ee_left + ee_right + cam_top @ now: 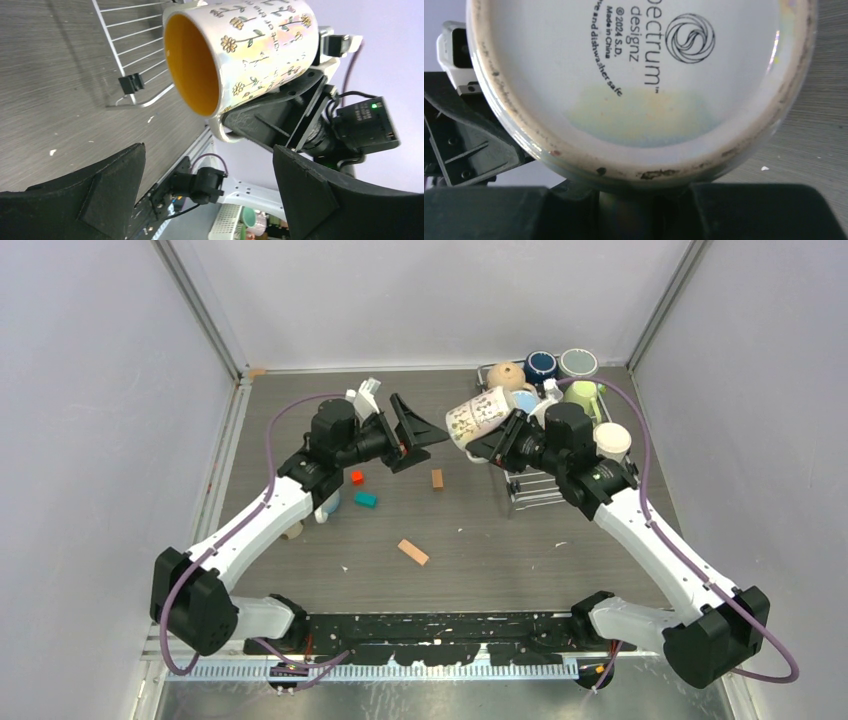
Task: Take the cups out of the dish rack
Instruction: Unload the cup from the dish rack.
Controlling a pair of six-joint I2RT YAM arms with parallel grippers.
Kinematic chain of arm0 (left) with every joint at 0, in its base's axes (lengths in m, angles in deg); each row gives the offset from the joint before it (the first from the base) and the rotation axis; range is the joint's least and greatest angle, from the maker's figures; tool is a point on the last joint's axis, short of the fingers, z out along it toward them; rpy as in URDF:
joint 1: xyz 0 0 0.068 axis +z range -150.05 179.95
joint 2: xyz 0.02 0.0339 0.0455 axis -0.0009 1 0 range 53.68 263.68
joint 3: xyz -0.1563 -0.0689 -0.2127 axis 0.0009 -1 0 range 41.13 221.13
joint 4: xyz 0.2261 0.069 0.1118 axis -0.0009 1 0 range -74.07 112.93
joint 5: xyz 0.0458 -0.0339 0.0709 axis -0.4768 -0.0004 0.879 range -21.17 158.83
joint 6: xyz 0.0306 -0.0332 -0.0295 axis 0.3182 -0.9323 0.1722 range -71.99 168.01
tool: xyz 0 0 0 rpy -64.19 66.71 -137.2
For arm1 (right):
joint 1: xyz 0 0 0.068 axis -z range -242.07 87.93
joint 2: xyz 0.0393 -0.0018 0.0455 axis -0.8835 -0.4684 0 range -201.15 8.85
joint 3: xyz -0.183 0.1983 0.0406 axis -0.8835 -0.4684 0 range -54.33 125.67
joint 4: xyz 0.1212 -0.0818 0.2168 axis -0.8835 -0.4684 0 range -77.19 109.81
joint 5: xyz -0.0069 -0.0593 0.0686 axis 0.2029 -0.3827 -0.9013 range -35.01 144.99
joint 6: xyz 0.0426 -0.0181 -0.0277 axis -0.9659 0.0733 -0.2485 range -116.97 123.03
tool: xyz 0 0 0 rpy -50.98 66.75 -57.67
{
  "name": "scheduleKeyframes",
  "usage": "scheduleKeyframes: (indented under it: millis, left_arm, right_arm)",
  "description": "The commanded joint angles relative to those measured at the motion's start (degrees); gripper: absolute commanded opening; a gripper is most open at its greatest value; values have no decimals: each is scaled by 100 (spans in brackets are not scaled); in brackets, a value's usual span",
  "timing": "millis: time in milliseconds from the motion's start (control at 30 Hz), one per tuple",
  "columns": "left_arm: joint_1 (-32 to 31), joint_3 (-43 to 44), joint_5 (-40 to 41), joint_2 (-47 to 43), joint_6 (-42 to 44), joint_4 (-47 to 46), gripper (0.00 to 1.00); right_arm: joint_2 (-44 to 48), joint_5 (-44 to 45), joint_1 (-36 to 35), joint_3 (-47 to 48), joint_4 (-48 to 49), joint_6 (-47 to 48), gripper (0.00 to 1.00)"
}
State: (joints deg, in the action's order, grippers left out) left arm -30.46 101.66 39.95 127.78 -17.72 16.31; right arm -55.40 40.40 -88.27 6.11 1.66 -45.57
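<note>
left tool (422,430): jaws wide; right tool (490,446): clamped; both arms angled inward

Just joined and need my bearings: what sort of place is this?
Probably a lab test cell: plain grey walls on aluminium posts, the dish rack on a workbench, small blocks scattered.

Floral mug (480,417): white, orange inside; in the air, tipped on its side, mouth facing left.
Dish rack (535,490): silver wire, far right of the tabletop (480,540).
Others: tan mug (506,375), navy mug (540,365), grey-green mug (578,363), lime mug (584,397), white mug (612,440) — clustered around its far end.
</note>
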Motion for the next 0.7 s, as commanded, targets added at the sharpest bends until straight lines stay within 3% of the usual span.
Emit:
scheduleKeyframes:
  millis: [0, 200, 400, 533, 667]
  left_arm:
    - [-26, -20, -178, 24, -484, -1048, 100]
    - [-3, -1, -323, 194, -892, -1680, 99]
    - [62, -143, -481, 265, -1617, -2660, 91]
    - [172, -77, -575, 365, -1907, -2974, 84]
    - [299, -93, -631, 526, -2422, -3716, 70]
  right_arm:
    - [65, -889, -34, 15, 1589, -549, 1]
    - [139, -1378, -52, -286, 2322, -952, 1]
    - [-93, -1868, -68, -401, 3140, -1446, 1]
    - [-349, -2113, -86, -332, 3467, -1634, 1]
    - [-506, -2221, -86, -287, 3598, -1641, 1]
